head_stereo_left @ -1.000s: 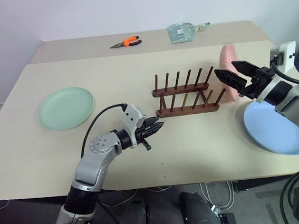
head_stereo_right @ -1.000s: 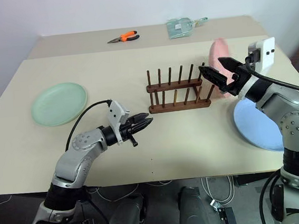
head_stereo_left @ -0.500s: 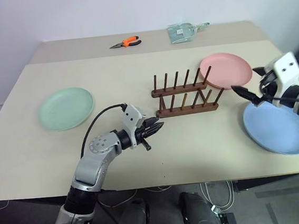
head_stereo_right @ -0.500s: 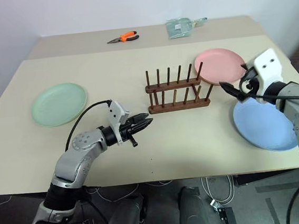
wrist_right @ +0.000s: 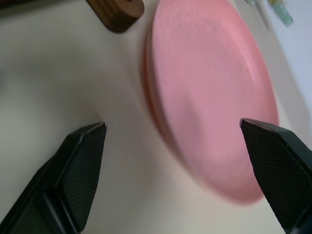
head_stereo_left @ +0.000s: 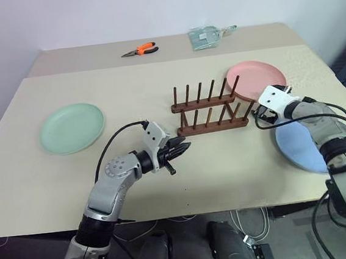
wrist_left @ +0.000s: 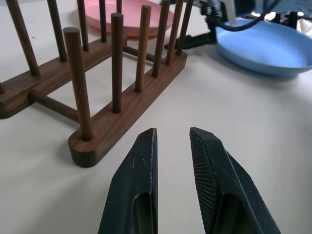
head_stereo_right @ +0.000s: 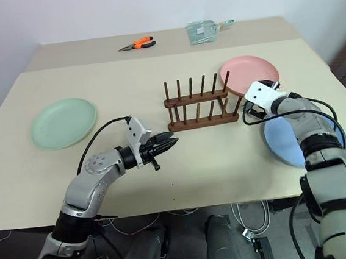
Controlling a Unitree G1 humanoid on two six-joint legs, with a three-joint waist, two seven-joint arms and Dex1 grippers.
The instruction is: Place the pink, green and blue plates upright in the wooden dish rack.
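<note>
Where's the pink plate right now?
In the left eye view the pink plate lies flat on the table's right side, just past the right end of the wooden dish rack, beyond the blue plate.

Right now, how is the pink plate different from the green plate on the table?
The pink plate is salmon coloured; the green plate is pale mint. The pink plate lies close behind the right end of the wooden dish rack, while the green plate lies far off to the rack's left. The open right gripper points at the pink plate; no gripper is near the green plate. Both are round, shallow, look alike in size, and lie flat on the table, not yet racked.
</note>
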